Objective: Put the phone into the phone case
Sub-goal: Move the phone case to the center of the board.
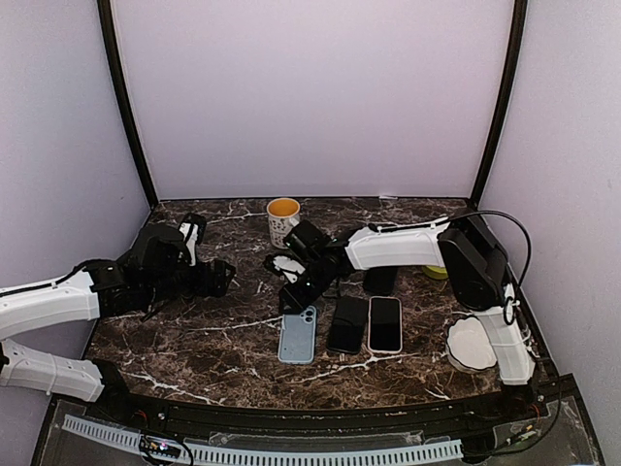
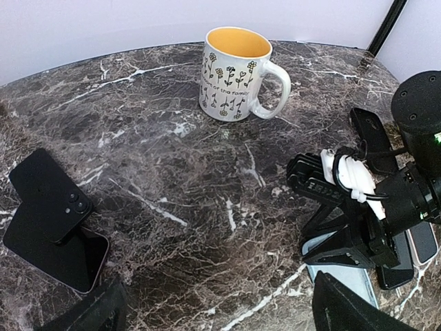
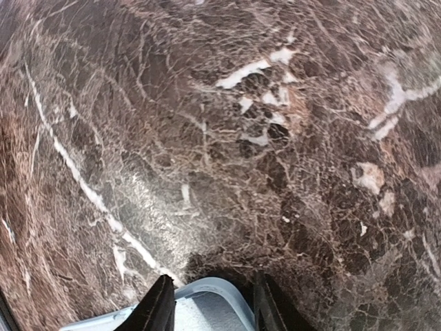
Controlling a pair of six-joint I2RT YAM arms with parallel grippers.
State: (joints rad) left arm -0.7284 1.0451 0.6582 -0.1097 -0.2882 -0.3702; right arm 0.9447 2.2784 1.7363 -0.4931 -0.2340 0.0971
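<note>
Two phones: black phone [image 1: 347,323] and pale-rimmed phone [image 1: 385,323], flat just right of blue case [image 1: 297,337].
Blue case: flat on tabletop [image 1: 194,340].
Right end effector [image 1: 294,299]: fingers straddle the case's far edge; can't tell if pinching.
Left end effector [image 2: 220,317]: spread wide.

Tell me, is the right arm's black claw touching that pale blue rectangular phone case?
Touching. The right wrist view shows the right gripper with its fingers astride one end of the pale blue phone case.

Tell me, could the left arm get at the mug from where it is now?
Probably yes. The mug stands alone on the table, ahead of the left arm's open jaws, with nothing lying between them. The right arm is off to one side, clear of that path.
</note>
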